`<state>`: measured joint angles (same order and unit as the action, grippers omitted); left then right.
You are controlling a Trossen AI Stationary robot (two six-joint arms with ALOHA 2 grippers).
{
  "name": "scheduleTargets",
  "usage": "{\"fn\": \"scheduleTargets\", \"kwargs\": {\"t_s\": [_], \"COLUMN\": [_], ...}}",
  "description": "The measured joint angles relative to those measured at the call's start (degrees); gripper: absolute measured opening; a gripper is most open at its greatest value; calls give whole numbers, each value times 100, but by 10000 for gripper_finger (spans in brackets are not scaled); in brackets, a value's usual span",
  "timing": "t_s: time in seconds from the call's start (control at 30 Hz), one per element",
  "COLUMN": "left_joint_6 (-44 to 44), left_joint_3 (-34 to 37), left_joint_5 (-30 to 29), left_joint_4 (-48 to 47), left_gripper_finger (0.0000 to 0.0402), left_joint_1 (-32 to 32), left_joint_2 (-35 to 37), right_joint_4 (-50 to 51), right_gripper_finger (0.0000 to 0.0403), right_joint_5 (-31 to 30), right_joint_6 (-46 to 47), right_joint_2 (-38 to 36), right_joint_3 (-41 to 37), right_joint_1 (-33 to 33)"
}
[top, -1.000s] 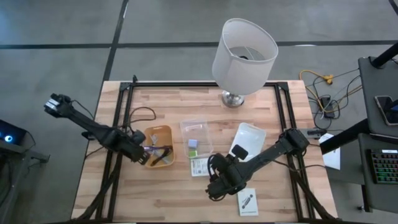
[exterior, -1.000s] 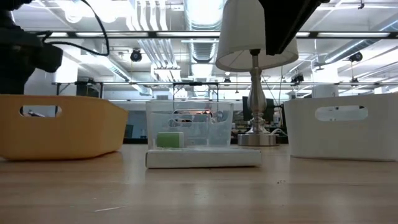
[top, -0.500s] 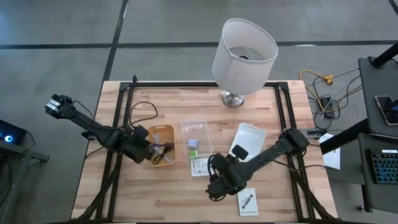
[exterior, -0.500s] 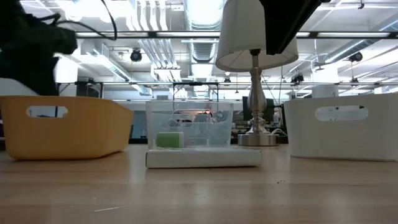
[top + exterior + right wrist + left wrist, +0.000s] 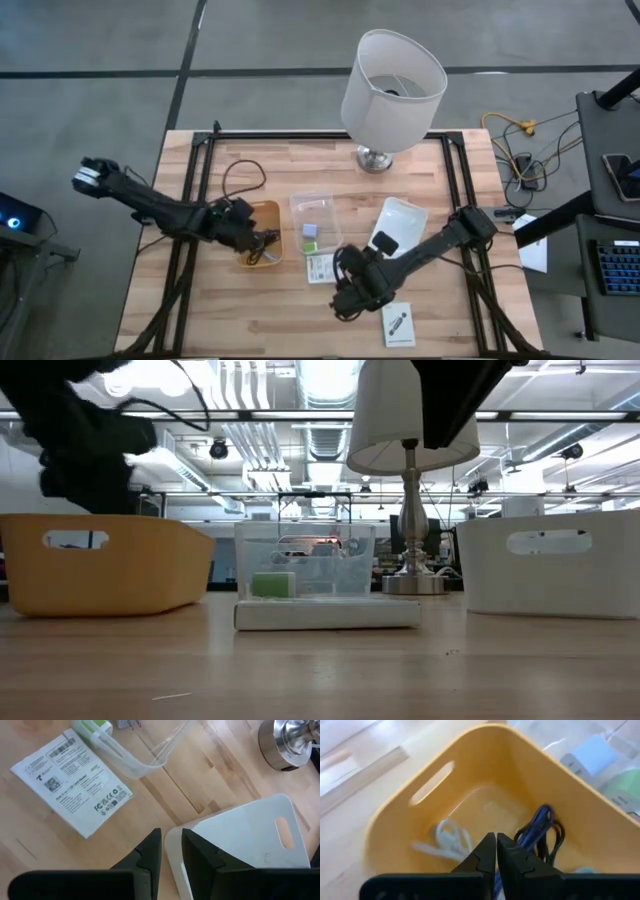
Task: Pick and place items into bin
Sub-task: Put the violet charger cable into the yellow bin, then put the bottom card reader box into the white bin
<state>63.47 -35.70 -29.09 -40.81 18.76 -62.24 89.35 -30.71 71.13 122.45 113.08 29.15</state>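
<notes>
My left gripper (image 5: pixel 262 238) has swung in over the yellow bin (image 5: pixel 262 215) since a second ago.

From my left wrist view its fingers (image 5: pixel 485 854) are closed on a purple-and-dark cable, hanging above the bin's floor, where a pale cable (image 5: pixel 448 839) already lies. The right gripper (image 5: pixel 169 849) waits a little parted beside the white bin (image 5: pixel 250 840), well right of the yellow one. Beyond the yellow bin's right wall sit a clear tray (image 5: pixel 316 214) with green and lilac blocks (image 5: pixel 310 231) and a printed card (image 5: pixel 320 267). I'd let the held cable go in the yellow bin, then go for the card.
</notes>
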Motion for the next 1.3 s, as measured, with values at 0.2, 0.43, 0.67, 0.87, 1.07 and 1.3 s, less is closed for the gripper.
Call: {"fn": "scheduleTargets", "kwargs": {"t_s": [0.2, 0.43, 0.67, 0.87, 1.07, 1.3], "left_joint_6": [-781, -1928, -2009, -2040, -2330, -2383], "left_joint_3": [-109, -449, -844, -872, -863, -863], "left_joint_5": [663, 2104, 2724, 3151, 2564, 2404], "left_joint_4": [330, 851, 848, 823, 1227, 2126], "left_gripper_finger": [0, 0, 0, 0, 0, 6], "left_joint_1": [-644, -664, -631, -507, -369, -240], "left_joint_2": [-945, -1310, -1004, -394, 138, 578], "right_joint_4": [-15, -6, 3, 21, 16, -169], "right_gripper_finger": [63, 63, 63, 63, 63, 63], "right_joint_5": [-29, -27, -63, -73, 45, 810], "right_joint_6": [-6, 99, 71, 69, -140, -1089], "right_joint_2": [0, -15, -15, -15, -30, -227], "right_joint_3": [0, -3, -7, -7, -8, -22], "right_joint_1": [-12, 4, 4, 8, 39, 754]}}
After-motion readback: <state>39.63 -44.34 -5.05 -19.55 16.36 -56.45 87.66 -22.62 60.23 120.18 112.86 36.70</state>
